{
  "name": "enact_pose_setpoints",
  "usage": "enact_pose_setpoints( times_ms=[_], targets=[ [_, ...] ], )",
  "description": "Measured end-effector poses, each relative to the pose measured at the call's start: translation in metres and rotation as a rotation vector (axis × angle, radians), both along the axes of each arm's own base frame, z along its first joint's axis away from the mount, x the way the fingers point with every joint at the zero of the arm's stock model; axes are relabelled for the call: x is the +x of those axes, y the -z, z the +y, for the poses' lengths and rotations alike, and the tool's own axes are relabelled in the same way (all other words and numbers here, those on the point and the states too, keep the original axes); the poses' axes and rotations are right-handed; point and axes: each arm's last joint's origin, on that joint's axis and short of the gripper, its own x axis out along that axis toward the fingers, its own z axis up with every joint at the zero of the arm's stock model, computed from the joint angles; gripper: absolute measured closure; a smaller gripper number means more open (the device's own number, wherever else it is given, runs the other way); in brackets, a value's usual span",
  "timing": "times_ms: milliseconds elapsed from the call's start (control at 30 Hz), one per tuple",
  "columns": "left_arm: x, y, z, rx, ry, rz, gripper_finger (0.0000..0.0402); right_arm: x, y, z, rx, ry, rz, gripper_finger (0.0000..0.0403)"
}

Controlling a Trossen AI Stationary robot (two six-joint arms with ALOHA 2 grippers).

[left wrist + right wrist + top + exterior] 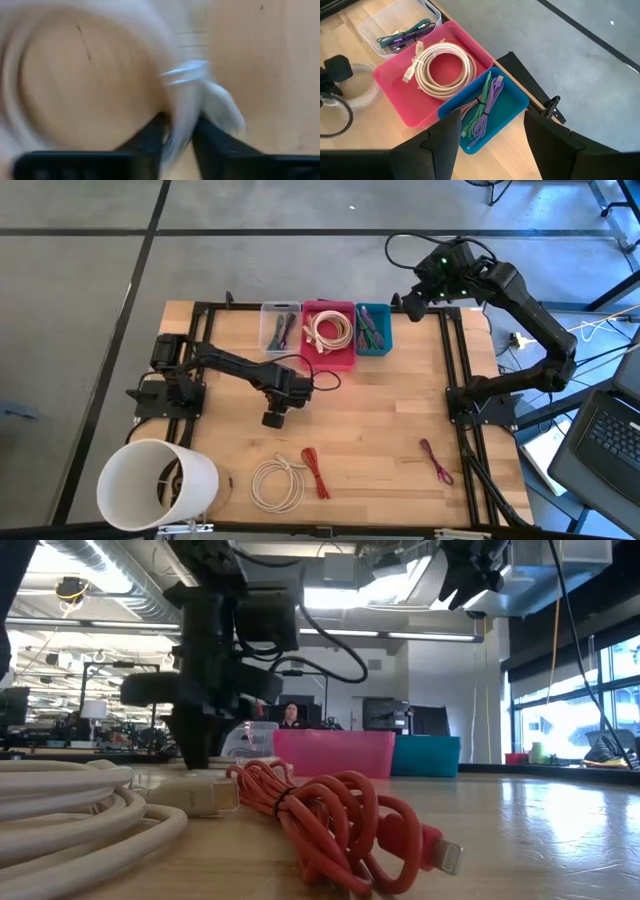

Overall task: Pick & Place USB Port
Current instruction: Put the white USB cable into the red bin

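A white cable coil [278, 483] lies flat near the table's near edge, large in the low view [70, 805], with a red cable bundle [316, 472] [340, 815] beside it. My left gripper [273, 418] [195, 755] is just beyond the coil, toward the far edge, fingers pointing down. In its blurred wrist view the fingers [160, 130] stand a narrow gap apart, with a strand of another white coil [190, 95] right between them. My right gripper [412, 302] [492, 142] hangs partly open high above the blue bin [520, 107].
A clear bin [280, 327], a pink bin [345, 360] holding another white coil [442, 70] and the blue bin [373, 345] with green and purple cables sit in a row at the far edge. A white bucket [155, 485] stands at the near left corner. A dark red cable [437, 461] lies near right.
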Motion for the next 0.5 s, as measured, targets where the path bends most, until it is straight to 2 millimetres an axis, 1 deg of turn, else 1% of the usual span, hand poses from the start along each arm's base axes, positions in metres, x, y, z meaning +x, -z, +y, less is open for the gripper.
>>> enact_pose_setpoints(
  times_ms=[33,67,133,233,333,433,500],
  targets=[
    [-0.001,-0.001,0.000,-0.019,-0.024,0.000,0.0355,0.000,0.000,0.000,-0.003,-0.002,0.002,0.0183],
    [-0.001,-0.002,0.000,-0.034,-0.053,0.001,0.0369,0.000,0.000,0.000,-0.004,-0.003,0.003,0.0183],
    [-0.002,-0.005,-0.001,-0.036,-0.112,-0.006,0.0370,0.000,0.000,0.000,-0.007,-0.004,0.001,0.0183],
    [-0.009,-0.013,-0.008,-0.042,-0.160,0.042,0.0370,0.000,0.000,0.000,-0.021,-0.013,0.013,0.0183],
    [-0.007,-0.038,-0.017,-0.054,-0.186,-0.022,0.0370,0.000,0.000,-0.001,-0.025,-0.018,0.016,0.0183],
    [-0.011,-0.066,-0.026,-0.038,-0.210,-0.062,0.0370,0.000,0.000,-0.001,-0.031,-0.014,0.022,0.0183],
    [-0.009,-0.088,-0.032,-0.048,-0.215,-0.148,0.0370,-0.001,0.000,-0.001,-0.041,-0.003,0.030,0.0183]
  ],
)
